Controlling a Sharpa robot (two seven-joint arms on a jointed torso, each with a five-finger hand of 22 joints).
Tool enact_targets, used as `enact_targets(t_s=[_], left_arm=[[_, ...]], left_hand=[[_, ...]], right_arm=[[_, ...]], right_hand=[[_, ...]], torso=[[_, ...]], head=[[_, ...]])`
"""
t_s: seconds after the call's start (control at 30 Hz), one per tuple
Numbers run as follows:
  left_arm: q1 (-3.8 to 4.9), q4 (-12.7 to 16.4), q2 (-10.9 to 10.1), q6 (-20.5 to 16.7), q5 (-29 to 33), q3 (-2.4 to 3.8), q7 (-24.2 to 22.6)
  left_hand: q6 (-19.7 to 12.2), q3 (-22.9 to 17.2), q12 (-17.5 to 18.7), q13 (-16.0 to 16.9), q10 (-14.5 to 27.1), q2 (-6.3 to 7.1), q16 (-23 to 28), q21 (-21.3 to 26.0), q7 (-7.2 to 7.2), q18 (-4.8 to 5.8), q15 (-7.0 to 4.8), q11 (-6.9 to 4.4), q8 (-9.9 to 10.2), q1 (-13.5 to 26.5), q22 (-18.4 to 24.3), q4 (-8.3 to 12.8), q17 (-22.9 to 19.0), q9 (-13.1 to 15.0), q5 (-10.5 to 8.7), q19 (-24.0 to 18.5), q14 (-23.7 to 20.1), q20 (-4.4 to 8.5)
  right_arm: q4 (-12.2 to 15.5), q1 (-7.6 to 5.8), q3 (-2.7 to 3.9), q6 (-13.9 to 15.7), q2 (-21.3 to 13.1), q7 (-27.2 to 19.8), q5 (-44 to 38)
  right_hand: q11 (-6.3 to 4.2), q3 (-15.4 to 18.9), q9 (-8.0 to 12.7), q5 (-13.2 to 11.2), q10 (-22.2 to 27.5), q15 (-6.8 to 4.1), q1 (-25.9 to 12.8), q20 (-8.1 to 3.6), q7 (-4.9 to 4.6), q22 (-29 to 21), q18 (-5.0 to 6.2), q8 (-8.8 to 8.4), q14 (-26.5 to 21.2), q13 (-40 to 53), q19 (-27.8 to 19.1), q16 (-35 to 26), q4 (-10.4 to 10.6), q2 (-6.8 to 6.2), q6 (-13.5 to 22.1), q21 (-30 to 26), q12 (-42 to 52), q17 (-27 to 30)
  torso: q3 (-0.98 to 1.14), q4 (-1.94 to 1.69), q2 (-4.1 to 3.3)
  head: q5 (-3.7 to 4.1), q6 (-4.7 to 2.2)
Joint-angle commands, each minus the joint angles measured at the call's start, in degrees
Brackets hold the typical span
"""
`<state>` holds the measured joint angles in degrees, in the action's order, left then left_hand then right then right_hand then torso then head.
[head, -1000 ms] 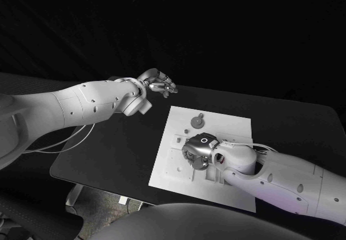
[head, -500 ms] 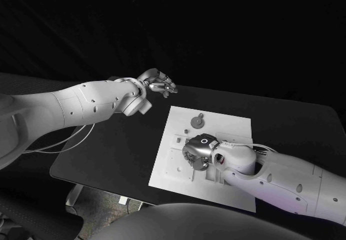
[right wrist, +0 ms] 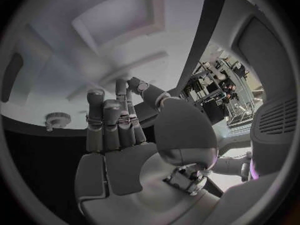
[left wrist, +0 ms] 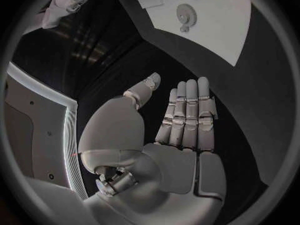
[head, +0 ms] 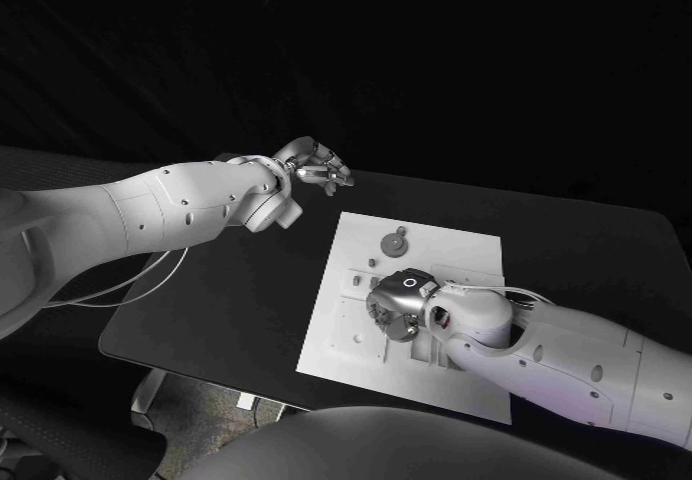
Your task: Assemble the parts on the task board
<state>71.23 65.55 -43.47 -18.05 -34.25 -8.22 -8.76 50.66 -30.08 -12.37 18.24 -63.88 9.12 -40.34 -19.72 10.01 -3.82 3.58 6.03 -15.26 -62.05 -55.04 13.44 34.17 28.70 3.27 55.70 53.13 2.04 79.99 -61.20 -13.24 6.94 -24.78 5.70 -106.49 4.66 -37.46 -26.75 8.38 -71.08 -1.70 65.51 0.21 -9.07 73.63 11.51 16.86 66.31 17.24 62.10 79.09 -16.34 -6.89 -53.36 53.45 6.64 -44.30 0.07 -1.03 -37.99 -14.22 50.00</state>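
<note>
The right hand is lowered onto the middle of the white board, fingers curled, though whether a part is held cannot be told, while the left hand is parked flat and empty off-board, likely for clearance, gear untouched.

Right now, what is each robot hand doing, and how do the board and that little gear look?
Left robot hand: open, empty, held off the board.
Right robot hand: low over the board, fingers curled; whether it holds anything I cannot tell.
Board: flat on the table.
Gear: lying flat, untouched.
</note>
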Motion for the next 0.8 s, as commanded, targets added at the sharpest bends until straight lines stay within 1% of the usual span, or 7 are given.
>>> enact_targets(t_s=[0.03, 0.13, 0.23, 0.4, 0.63, 0.77, 0.8], left_arm=[[0.08, 0.06, 0.05, -0.08, 0.31, 0.05, -0.19], [0.08, 0.08, 0.01, -0.03, 0.31, 0.05, -0.18], [0.08, 0.05, -0.09, -0.04, 0.31, 0.04, -0.16], [0.08, -0.01, -0.13, -0.06, 0.31, 0.04, -0.16], [0.08, -0.06, -0.14, -0.07, 0.31, 0.04, -0.17], [0.08, -0.12, -0.24, -0.07, 0.31, 0.04, -0.24], [0.08, -0.17, -0.25, -0.06, 0.31, 0.04, -0.27]], left_hand=[[-0.44, 0.24, 0.29, -0.08, -0.05, -0.10, 0.32, 0.34, -0.02, -0.43, 0.16, 0.42, -0.27, -0.50, -0.09, -0.22, 0.06, -0.10, -0.07, 0.17, 0.28, -0.08], [-0.45, 0.23, 0.32, -0.09, -0.04, -0.10, 0.35, 0.36, -0.02, -0.43, 0.17, 0.43, -0.27, -0.51, -0.09, -0.23, 0.08, -0.11, -0.07, 0.16, 0.26, -0.09], [-0.47, 0.24, 0.34, -0.09, -0.03, -0.09, 0.37, 0.37, -0.01, -0.43, 0.17, 0.44, -0.27, -0.50, -0.09, -0.24, 0.10, -0.12, -0.07, 0.15, 0.25, -0.09], [-0.47, 0.24, 0.36, -0.09, -0.03, -0.09, 0.39, 0.39, -0.01, -0.42, 0.18, 0.45, -0.28, -0.51, -0.10, -0.25, 0.12, -0.13, -0.07, 0.14, 0.24, -0.10], [-0.48, 0.23, 0.39, -0.10, -0.03, -0.10, 0.43, 0.41, -0.01, -0.43, 0.19, 0.45, -0.29, -0.53, -0.10, -0.26, 0.15, -0.14, -0.07, 0.13, 0.23, -0.10], [-0.49, 0.23, 0.41, -0.10, -0.04, -0.10, 0.45, 0.42, -0.01, -0.42, 0.19, 0.45, -0.29, -0.54, -0.10, -0.27, 0.17, -0.15, -0.07, 0.12, 0.23, -0.10], [-0.49, 0.23, 0.41, -0.10, -0.04, -0.10, 0.45, 0.42, -0.01, -0.42, 0.19, 0.45, -0.29, -0.54, -0.10, -0.27, 0.17, -0.15, -0.07, 0.12, 0.23, -0.11]], right_arm=[[-0.10, 0.10, -0.10, -1.20, -0.10, -0.09, 0.51], [-0.08, 0.10, -0.10, -1.12, -0.18, -0.01, 0.58], [0.13, 0.10, -0.10, -0.73, -0.36, 0.06, 0.63], [0.41, 0.10, -0.10, 0.06, -0.54, 0.03, 0.91], [0.64, 0.09, -0.09, 0.82, -1.04, 0.30, 0.96], [1.93, 0.05, -0.02, 2.23, -2.51, 0.45, 1.15], [2.46, -0.08, 0.13, 2.42, -3.03, 0.56, 1.39]], right_hand=[[0.21, 0.48, 0.18, 0.07, 0.78, 0.29, -0.12, 0.09, -0.41, 0.06, 3.49, -0.65, -0.39, -0.20, -0.52, -0.28, 0.06, -0.76, 1.17, -0.37, -0.52, -0.12], [0.30, 0.80, 0.36, -0.08, 0.84, 0.37, -0.43, 0.13, -0.80, 0.07, 3.49, -1.10, -0.46, -0.18, -0.50, -0.27, 0.21, -1.29, 2.11, -0.43, -0.67, -0.17], [0.32, 0.96, 0.42, -0.10, 0.85, 0.40, -0.65, 0.15, -0.95, 0.07, 3.49, -1.25, -0.47, -0.17, -0.49, -0.28, 0.32, -1.63, 2.46, -0.46, -0.74, -0.18], [0.35, 1.03, 0.49, -0.10, 0.89, 0.43, -0.72, 0.13, -1.11, 0.07, 3.49, -1.40, -0.42, -0.16, -0.41, -0.27, 0.39, -1.82, 2.84, -0.47, -0.82, -0.18], [0.35, 1.02, 0.53, -0.07, 0.89, 0.43, -0.67, 0.10, -1.20, 0.07, 3.49, -1.50, -0.39, -0.14, -0.35, -0.26, 0.39, -1.92, 3.08, -0.49, -0.87, -0.19], [0.36, 0.98, 0.53, 0.01, 0.91, 0.43, -0.59, 0.08, -1.21, 0.07, 3.49, -1.51, -0.37, -0.14, -0.32, -0.26, 0.38, -1.94, 3.14, -0.49, -0.90, -0.19], [0.36, 0.95, 0.53, 0.06, 0.90, 0.43, -0.55, 0.07, -1.21, 0.07, 3.49, -1.50, -0.35, -0.14, -0.30, -0.26, 0.38, -1.95, 3.14, -0.49, -0.90, -0.19]], torso=[[-0.03, 0.03, 0.01], [0.00, -0.01, 0.00], [0.02, -0.02, 0.03], [0.01, 0.03, 0.00], [0.00, 0.00, 0.00], [0.01, 0.02, 0.03], [0.02, 0.05, 0.03]], head=[[0.04, 0.00], [-0.01, 0.00], [0.00, 0.00], [0.03, 0.00], [0.17, 0.00], [0.45, 0.00], [0.61, -0.03]])
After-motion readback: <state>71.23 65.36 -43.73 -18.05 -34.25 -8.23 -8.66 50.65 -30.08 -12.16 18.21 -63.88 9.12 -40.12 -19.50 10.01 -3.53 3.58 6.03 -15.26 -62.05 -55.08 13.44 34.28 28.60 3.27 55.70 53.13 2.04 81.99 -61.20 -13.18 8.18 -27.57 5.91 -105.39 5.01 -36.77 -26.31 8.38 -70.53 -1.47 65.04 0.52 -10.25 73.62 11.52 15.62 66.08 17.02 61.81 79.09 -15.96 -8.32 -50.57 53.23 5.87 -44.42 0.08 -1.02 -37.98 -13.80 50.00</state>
